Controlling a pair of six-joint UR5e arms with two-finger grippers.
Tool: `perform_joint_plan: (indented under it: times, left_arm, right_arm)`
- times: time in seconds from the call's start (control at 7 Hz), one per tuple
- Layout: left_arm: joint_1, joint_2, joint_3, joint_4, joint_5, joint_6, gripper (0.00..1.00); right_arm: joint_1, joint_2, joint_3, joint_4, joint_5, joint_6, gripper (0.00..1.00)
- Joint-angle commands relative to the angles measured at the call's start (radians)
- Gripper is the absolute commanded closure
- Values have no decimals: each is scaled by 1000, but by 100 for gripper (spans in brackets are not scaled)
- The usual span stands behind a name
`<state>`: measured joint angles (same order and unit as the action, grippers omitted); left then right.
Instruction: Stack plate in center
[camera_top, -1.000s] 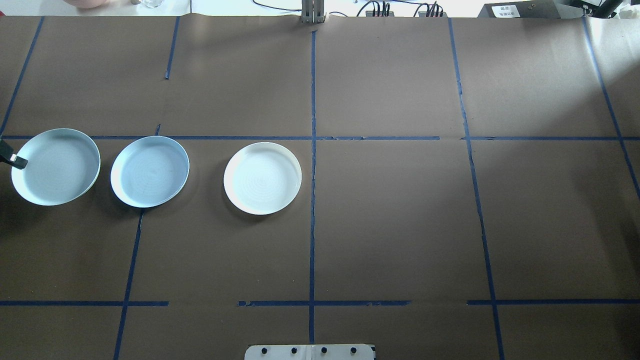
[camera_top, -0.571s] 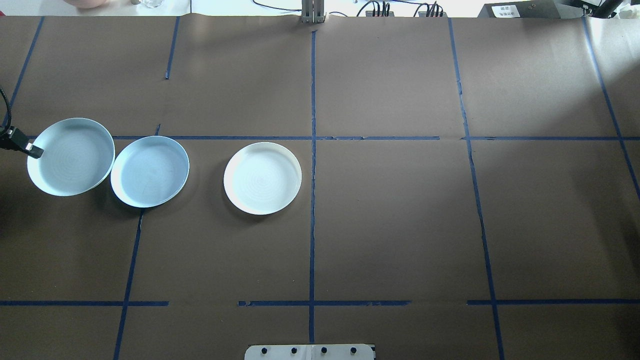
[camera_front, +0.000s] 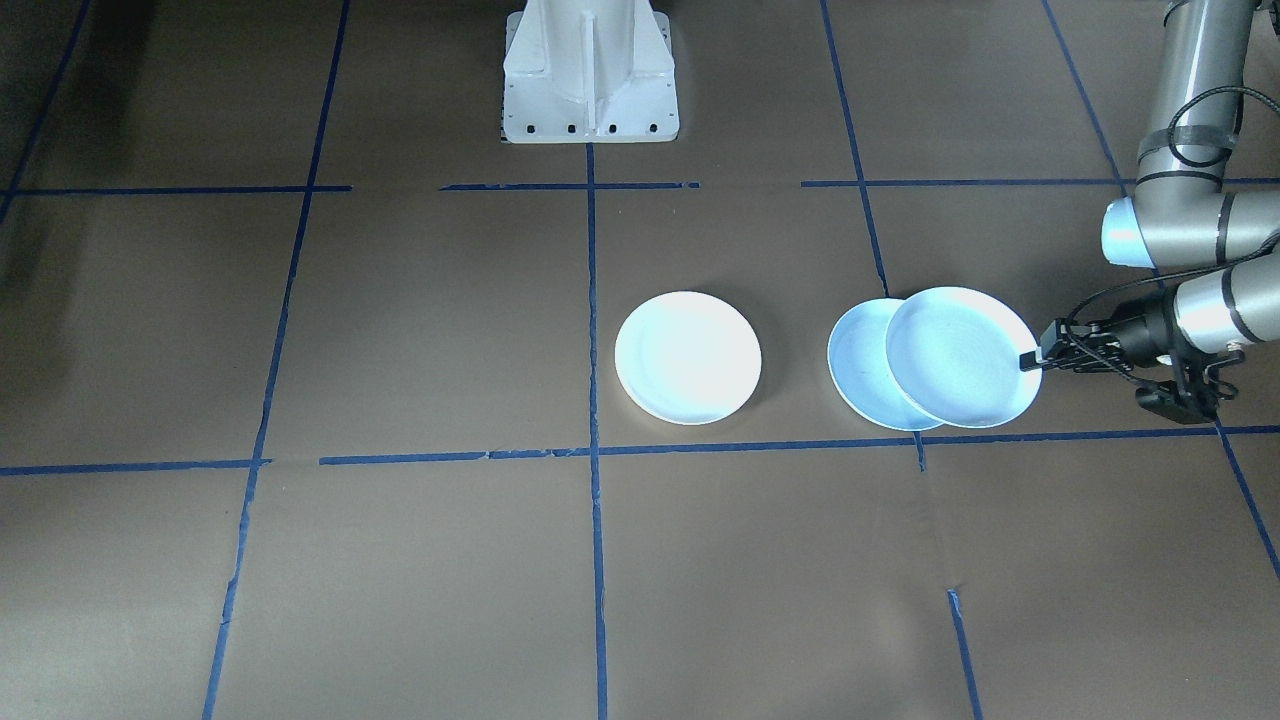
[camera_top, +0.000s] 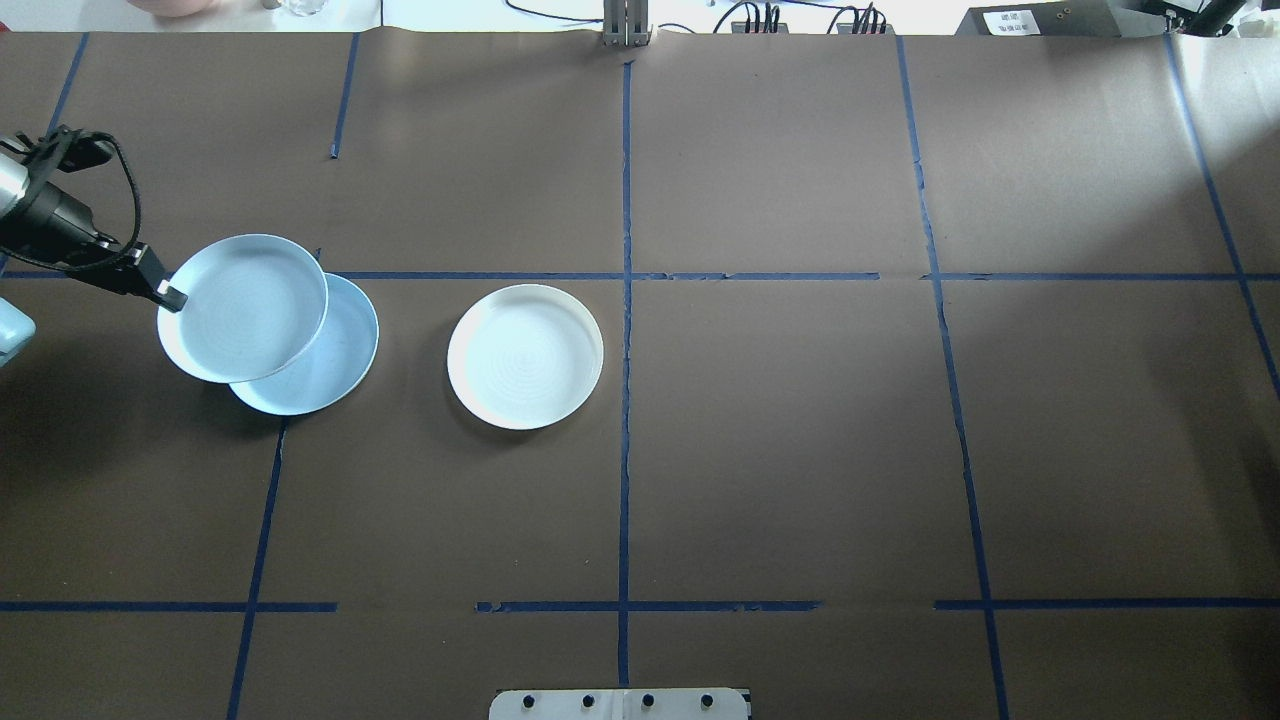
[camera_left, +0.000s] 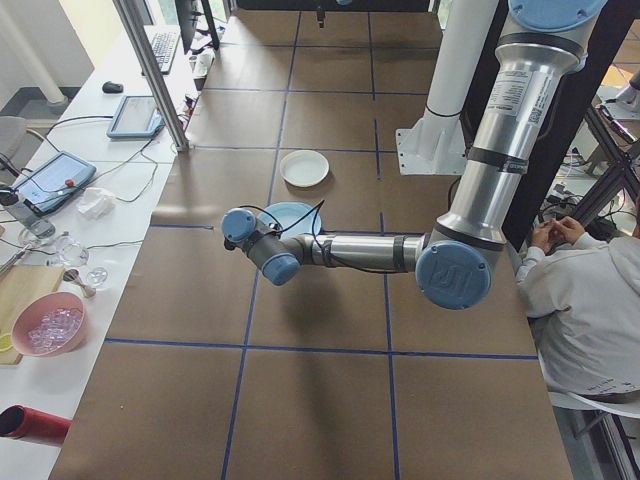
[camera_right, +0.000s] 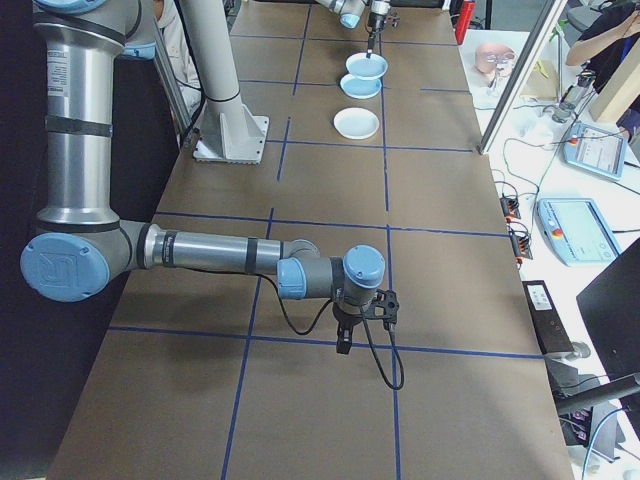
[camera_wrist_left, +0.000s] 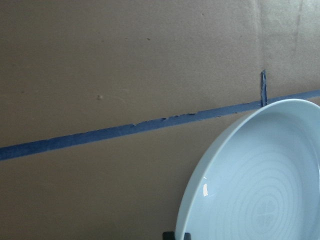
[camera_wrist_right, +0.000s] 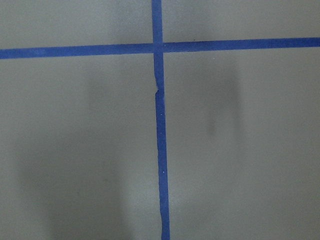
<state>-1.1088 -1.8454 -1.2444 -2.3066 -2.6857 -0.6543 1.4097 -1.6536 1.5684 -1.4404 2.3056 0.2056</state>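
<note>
Your left gripper (camera_top: 172, 297) is pinched shut on the rim of the pale blue plate (camera_top: 245, 308), holding it lifted and overlapping the far-left part of the second pale blue plate (camera_top: 340, 365), which lies flat on the brown paper table (camera_top: 800, 450). Taking that resting plate as your landmark, the brighter white plate (camera_top: 525, 357) sits well apart to its right in the overhead view, just left of the central blue tape line (camera_top: 625, 400). Your right gripper (camera_right: 343, 345) hangs over a tape crossing far from the plates; you cannot tell how its fingers stand, and no writing on the plates is readable.
</note>
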Motion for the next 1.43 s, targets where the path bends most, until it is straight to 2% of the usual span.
perform_joint_plan:
  times: [0.0,0.14,0.43,0.86,1.0,1.14,1.29]
  left_arm:
    - [53,-14,-19,-5,6,-97,100]
    - [66,-14,-26,-10,39,-123,100]
    - [69,-11,-21,-10,72,-123,100]
    - [83,-12,-24,-8,70,-126,100]
    - [83,-12,-24,-8,70,-126,94]
    - [83,-11,-24,-8,72,-126,22]
    - [83,-9,-24,-8,73,-125,10]
  right_arm:
    - [0,0,-1,0,0,0,0]
    - [0,0,1,2,0,0,0]
    - [0,0,-1,2,0,0,0]
    - [0,0,1,0,0,0,0]
    - [0,0,1,2,0,0,0]
    - [0,0,1,2,0,0,0]
    - [0,0,1,2,0,0,0]
